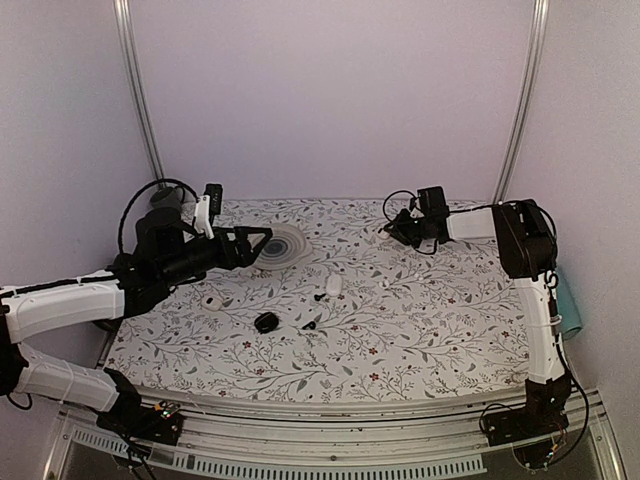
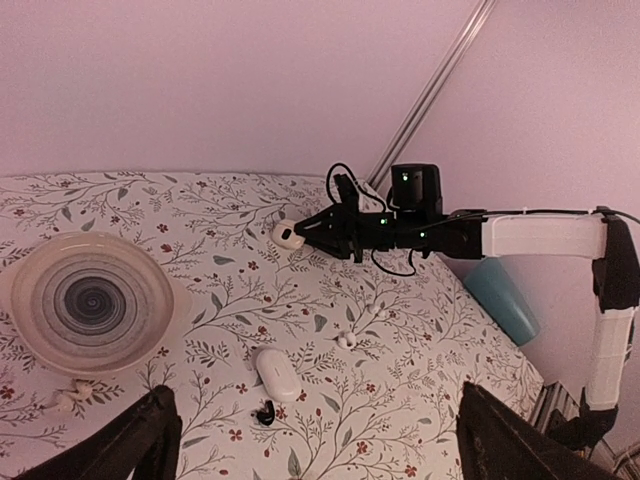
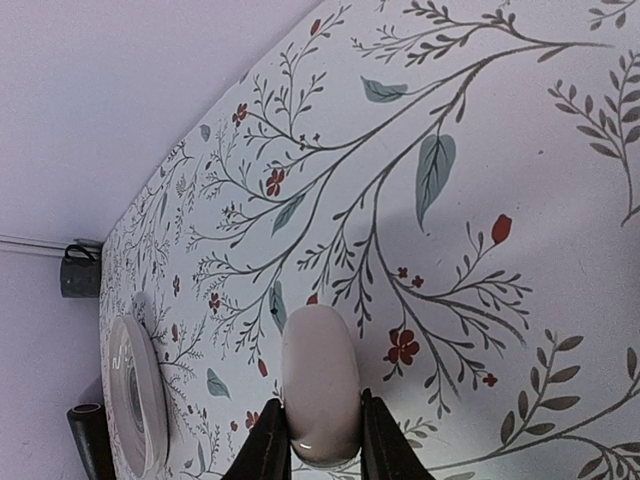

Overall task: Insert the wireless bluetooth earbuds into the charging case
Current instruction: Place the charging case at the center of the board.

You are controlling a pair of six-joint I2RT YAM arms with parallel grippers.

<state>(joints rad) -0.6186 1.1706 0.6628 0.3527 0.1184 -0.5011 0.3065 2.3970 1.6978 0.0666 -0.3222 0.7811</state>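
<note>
Right gripper (image 3: 322, 432) pinches a white oval object at its fingertips; left gripper (image 1: 255, 245) stands spread, holding nothing. Apparently the setting-down step: the object is being released onto the table, away from the charging case (image 1: 333, 285), which lies between both grippers.

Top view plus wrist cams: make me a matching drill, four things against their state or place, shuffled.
Things:
1. left fingers
2. right fingers
3. dish
4. black lump

States or places:
A. closed on a white oval object
B. spread wide, holding nothing
C. lying loose in the near half of the floral tabletop
D. white and ribbed, resting just ahead of the left arm's tip

Pairs: 1-B, 2-A, 3-D, 4-C
</note>
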